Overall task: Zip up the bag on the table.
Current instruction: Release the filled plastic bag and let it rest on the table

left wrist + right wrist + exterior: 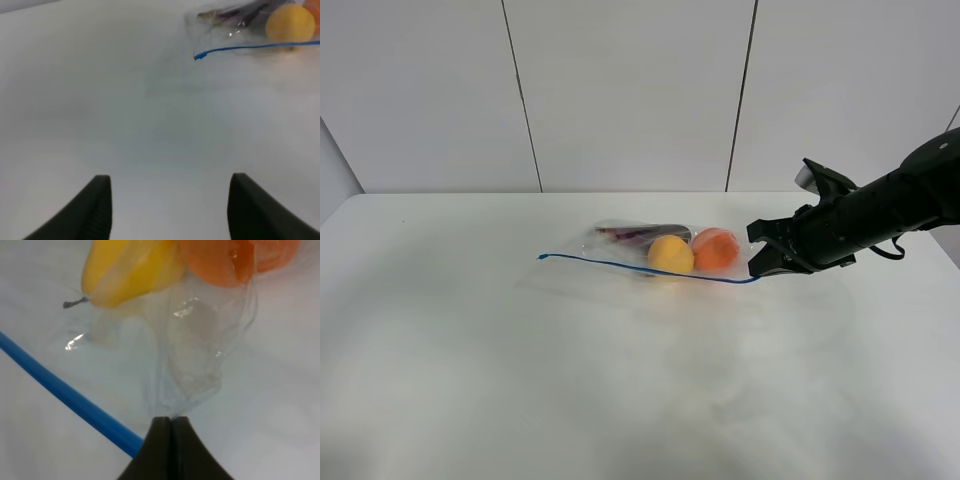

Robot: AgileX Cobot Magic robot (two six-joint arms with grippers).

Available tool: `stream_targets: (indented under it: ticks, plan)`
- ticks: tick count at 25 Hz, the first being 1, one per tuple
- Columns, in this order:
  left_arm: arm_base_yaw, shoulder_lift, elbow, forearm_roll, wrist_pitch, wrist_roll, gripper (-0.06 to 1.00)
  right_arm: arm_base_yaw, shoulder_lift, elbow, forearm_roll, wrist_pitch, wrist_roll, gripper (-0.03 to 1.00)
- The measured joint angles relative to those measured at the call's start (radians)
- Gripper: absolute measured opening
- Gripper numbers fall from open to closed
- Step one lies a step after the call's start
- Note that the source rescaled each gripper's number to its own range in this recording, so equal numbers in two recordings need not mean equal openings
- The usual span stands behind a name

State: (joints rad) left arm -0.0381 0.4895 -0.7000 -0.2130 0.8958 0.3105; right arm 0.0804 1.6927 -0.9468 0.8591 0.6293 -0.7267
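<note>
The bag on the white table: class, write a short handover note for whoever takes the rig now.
Right claw: shut on the bag at the corner by the blue zip strip.
Left claw: open, empty, over bare table, short of the strip's free end.
Inside the bag: yellow fruit, orange fruit, a purple item.
Done: one corner pinned.
Left: whether the strip is sealed cannot be told; check, then zip it.

A clear crinkly bag (655, 252) is lying flat mid-table (520, 380), blue zip strip facing six o'clock, showing yellow, orange, purple produce.
</note>
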Motion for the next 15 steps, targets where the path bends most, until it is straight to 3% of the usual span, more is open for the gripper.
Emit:
stream_targets:
  ticks: [6, 15]
  plan:
    - [0.0, -0.12, 0.004, 0.025, 0.119, -0.042, 0.8, 0.0, 0.0, 0.0, -0.001, 0.008, 0.005, 0.0]
    - [-0.029, -0.221, 0.085, 0.026, 0.172, -0.055, 0.8, 0.0, 0.0, 0.0, -0.003, 0.006, 0.007, 0.0]
